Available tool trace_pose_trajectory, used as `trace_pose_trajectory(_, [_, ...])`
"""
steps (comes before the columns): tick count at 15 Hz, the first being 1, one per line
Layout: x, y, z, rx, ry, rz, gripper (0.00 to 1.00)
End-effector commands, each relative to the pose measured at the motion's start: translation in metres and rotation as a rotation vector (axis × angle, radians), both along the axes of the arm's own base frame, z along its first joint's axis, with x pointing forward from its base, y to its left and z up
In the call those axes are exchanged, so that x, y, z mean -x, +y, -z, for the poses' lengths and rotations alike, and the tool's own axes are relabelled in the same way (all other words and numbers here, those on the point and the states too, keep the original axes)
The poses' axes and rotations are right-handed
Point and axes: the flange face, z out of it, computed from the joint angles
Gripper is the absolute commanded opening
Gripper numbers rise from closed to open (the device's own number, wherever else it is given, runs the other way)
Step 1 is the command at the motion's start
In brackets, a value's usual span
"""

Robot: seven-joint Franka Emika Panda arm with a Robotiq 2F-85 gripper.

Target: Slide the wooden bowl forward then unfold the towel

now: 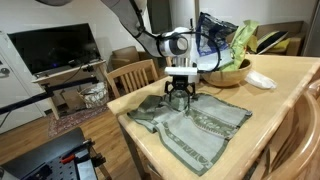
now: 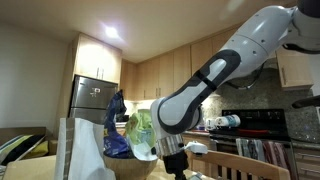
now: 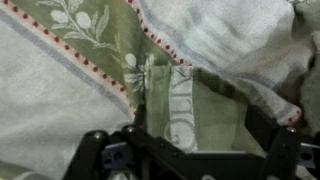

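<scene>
table [image 1: 275,105]: light wood with a bare, smooth top; twelve o'clock is its far edge in an exterior view.
towel [image 1: 195,125]: grey-green with paler stripes, at seven o'clock, lying rumpled on the wood near the edge.
wooden bowl [image 1: 228,72]: at twelve o'clock, just beyond the towel.
white plastic bag: small and crumpled, at one o'clock, just beside the bowl.

Warm indoor light, a ceiling lamp [image 2: 110,32] glaring; wrist view soft and blurred.

towel [image 1: 200,125]: was woven cloth, matt.
table [image 1: 285,100]: was pale wood, smooth, faintly glossy.
wooden bowl [image 1: 236,74]: was brown wood, smooth.
</scene>
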Motion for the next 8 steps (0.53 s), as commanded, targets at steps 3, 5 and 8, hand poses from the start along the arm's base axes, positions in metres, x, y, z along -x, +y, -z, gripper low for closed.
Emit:
trace_pose_trajectory(3, [0.0086,0.0085,-0.0223,0.013,0.006,-0.026,1.0])
trace_pose_trajectory(5, [0.0078,0.0099,-0.0192,0.012,0.021,-0.03,1.0])
trace_pose_trajectory(8, [0.007,0.0083,-0.0153,0.01,0.047,-0.02,1.0])
